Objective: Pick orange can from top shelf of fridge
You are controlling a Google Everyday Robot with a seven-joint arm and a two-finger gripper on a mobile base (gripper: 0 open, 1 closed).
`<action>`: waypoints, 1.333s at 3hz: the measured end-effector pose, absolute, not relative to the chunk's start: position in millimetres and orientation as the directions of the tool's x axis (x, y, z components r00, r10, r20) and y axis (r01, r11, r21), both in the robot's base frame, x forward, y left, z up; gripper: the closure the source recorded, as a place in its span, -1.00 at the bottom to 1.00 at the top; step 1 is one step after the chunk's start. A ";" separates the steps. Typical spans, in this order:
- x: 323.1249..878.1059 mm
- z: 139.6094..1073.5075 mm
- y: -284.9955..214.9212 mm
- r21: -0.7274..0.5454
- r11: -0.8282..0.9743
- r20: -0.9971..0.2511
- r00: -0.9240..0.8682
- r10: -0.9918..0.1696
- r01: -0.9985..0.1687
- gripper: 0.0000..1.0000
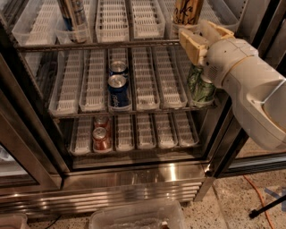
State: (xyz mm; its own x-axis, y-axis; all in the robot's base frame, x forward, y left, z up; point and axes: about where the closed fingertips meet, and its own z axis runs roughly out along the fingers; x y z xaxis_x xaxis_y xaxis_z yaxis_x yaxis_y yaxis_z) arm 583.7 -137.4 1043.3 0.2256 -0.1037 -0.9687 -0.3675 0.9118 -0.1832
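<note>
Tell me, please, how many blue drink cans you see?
2, both in one white slotted tray on the middle wire shelf: front blue can, rear blue can behind it; others may be hidden. The end effector is near the orange can above.
</note>
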 end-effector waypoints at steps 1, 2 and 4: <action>589.3 1044.7 -136.8 -0.193 0.909 -0.966 0.233 -0.110 -0.370 -0.18; 599.2 1044.7 -136.9 -0.191 0.907 -0.966 0.237 -0.105 -0.376 -0.20; 623.4 1050.9 -142.6 -0.177 0.910 -0.962 0.259 -0.081 -0.374 -0.30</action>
